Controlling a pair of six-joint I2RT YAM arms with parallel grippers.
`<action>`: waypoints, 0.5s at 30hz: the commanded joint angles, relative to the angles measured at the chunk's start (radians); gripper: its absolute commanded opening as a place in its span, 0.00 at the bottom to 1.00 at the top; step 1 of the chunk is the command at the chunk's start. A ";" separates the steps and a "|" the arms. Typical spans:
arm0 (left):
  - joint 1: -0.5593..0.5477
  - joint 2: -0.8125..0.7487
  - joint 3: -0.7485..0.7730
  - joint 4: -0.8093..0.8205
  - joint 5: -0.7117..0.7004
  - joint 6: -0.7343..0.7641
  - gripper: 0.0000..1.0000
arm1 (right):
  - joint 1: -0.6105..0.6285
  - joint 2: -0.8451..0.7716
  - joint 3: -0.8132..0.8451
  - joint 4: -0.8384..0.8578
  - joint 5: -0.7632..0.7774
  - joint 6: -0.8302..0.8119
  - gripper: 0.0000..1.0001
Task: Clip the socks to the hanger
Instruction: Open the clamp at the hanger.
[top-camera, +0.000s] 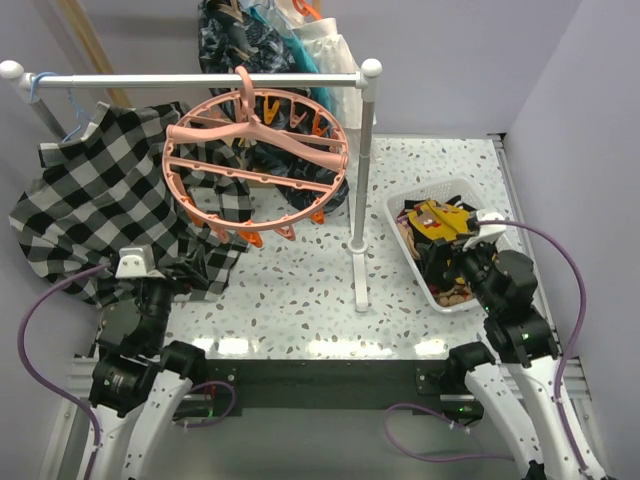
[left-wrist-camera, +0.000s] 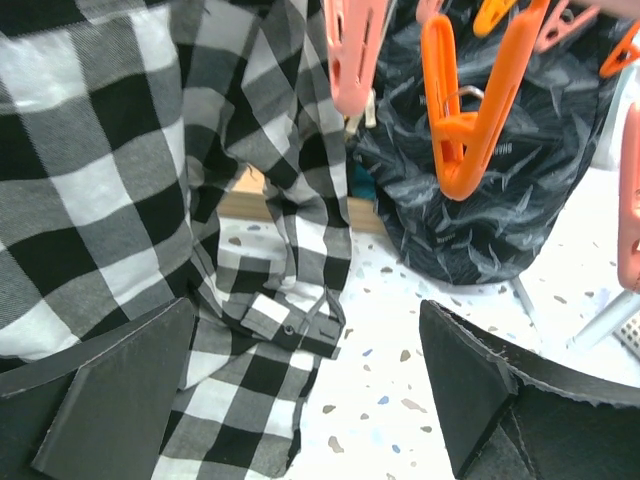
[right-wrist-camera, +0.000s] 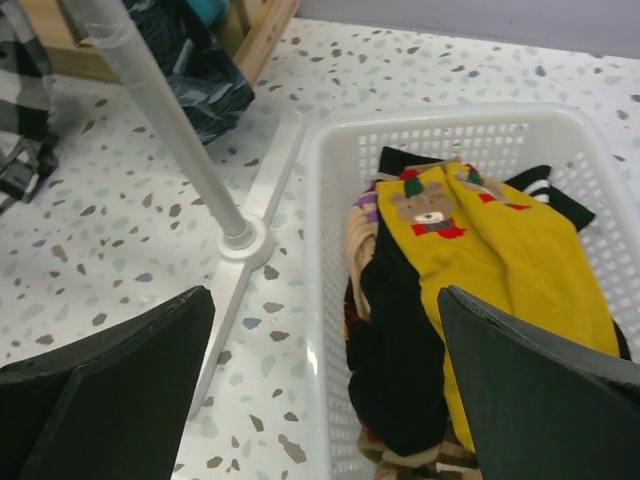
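Observation:
The round salmon-pink hanger (top-camera: 256, 160) hangs by its hook from the white rail (top-camera: 190, 78), with pink and orange clips (left-wrist-camera: 470, 110) dangling below. Several socks (right-wrist-camera: 470, 260), mustard yellow with a bear, black, brown striped, lie piled in the white basket (right-wrist-camera: 330, 150) at the right; they also show in the top view (top-camera: 435, 222). My right gripper (right-wrist-camera: 330, 400) is open and empty, hovering over the basket's near-left rim. My left gripper (left-wrist-camera: 310, 400) is open and empty, high over the table beside the checkered shirt.
A black-and-white checkered shirt (top-camera: 100, 210) hangs on a blue hanger at the left and drapes onto the table. The rail's upright post (top-camera: 360, 190) and its foot (right-wrist-camera: 245, 240) stand mid-table beside the basket. Dark patterned bags (top-camera: 240, 40) hang behind the rail.

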 joint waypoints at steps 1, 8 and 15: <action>-0.005 0.048 0.029 0.038 0.043 0.007 1.00 | 0.003 0.086 0.063 0.048 -0.185 0.033 0.99; -0.003 0.096 0.088 0.028 0.134 -0.011 1.00 | 0.002 0.206 0.057 0.204 -0.475 0.137 0.99; -0.003 0.195 0.154 0.006 0.321 -0.089 1.00 | 0.068 0.361 0.087 0.434 -0.618 0.265 0.98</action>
